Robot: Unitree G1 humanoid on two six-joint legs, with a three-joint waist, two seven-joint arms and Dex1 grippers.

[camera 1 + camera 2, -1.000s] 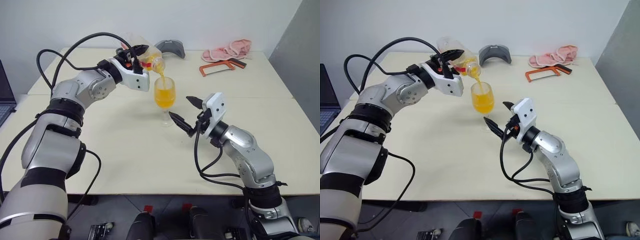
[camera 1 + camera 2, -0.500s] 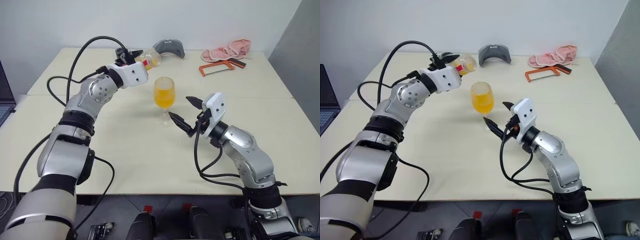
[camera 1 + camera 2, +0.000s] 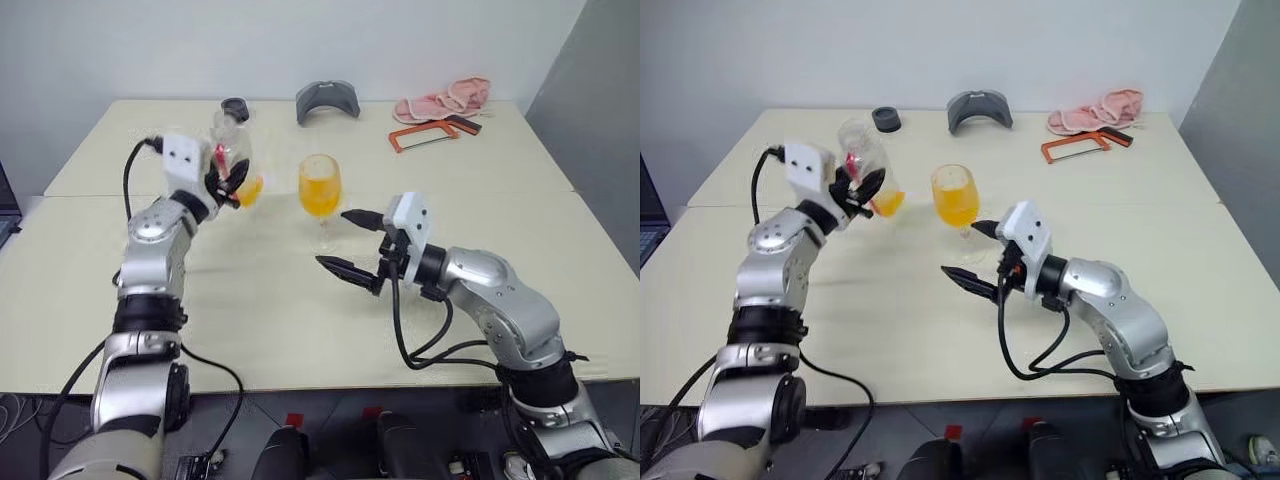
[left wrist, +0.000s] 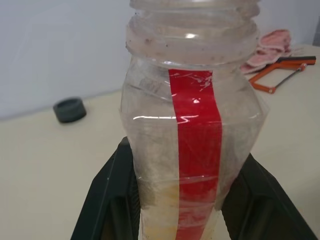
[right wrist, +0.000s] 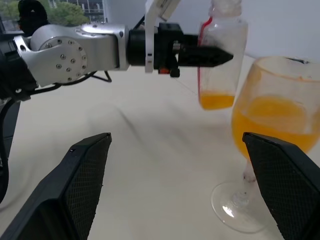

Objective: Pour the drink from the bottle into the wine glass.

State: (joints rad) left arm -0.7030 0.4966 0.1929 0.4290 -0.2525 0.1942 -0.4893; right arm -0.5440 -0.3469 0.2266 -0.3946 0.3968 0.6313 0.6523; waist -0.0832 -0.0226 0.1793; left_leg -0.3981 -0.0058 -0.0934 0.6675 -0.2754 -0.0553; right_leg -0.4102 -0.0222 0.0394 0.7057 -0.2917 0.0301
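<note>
Pouring has stopped: the left gripper (image 3: pixel 228 178), grasping the bottle (image 3: pixel 231 160), now holds it upright beside the wine glass (image 3: pixel 320 197).
The right gripper (image 3: pixel 348 243) stays released near the stem; open table (image 3: pixel 300 320) lies in front.

1 bottle (image 3: pixel 229 150), 1 wine glass (image 3: pixel 320 190), 1 hacksaw (image 3: pixel 433 131).

Silver-grey arms w/ black joint bands, loose black cables — white wrist housings, black two-finger left hand (image 3: pixel 862 188) & right hand (image 3: pixel 350 243).

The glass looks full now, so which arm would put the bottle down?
Probably the left. Its gripper is shut on the bottle, upright beside the glass, with bare table below. The right gripper hangs open and empty near the glass's stem, so it would have to take the bottle over first.
</note>
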